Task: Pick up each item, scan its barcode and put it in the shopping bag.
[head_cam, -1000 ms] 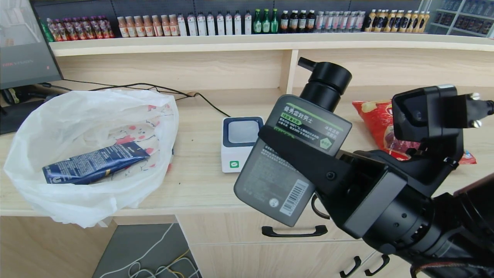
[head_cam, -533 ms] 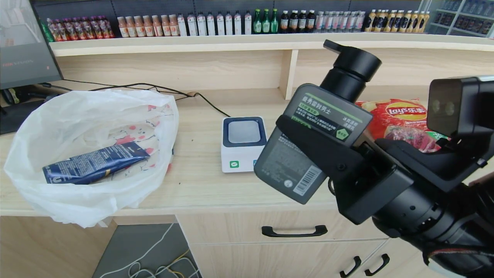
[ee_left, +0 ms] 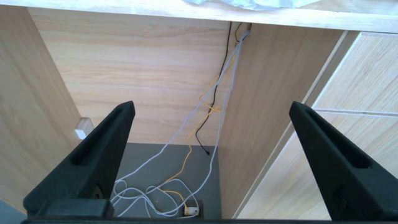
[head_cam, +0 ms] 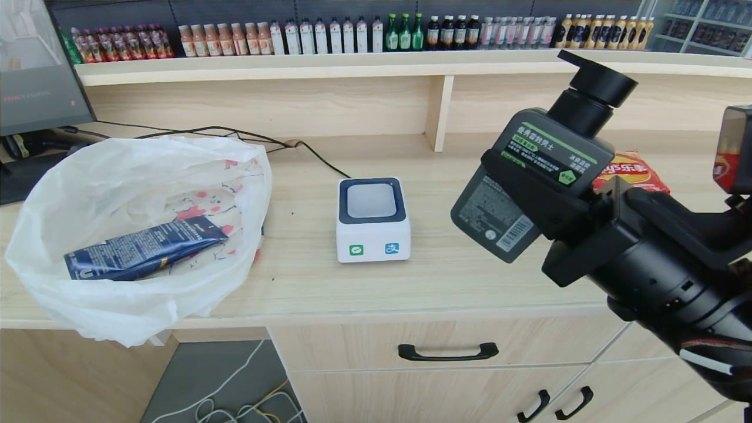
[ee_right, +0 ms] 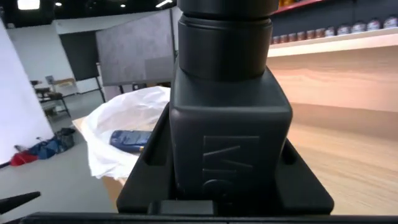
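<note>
My right gripper (head_cam: 543,191) is shut on a dark grey pump bottle (head_cam: 529,176), held tilted in the air to the right of the white barcode scanner (head_cam: 372,219). The bottle's barcode label faces my head camera. In the right wrist view the bottle (ee_right: 229,134) sits between the jaws. The white shopping bag (head_cam: 135,229) stands open at the counter's left with a blue packet (head_cam: 144,247) inside. A red chip bag (head_cam: 637,170) lies behind the bottle on the counter. My left gripper (ee_left: 211,162) hangs open below the counter's edge, holding nothing.
The wooden counter (head_cam: 305,276) has drawers beneath with black handles (head_cam: 448,352). A raised shelf (head_cam: 376,59) at the back carries a row of drink bottles. A monitor (head_cam: 35,64) stands at the far left, and cables (head_cam: 223,132) run behind the bag.
My right arm has carried the pump bottle to the right, away from the scanner, which now shows in full. The bag and the packet have stayed put.
</note>
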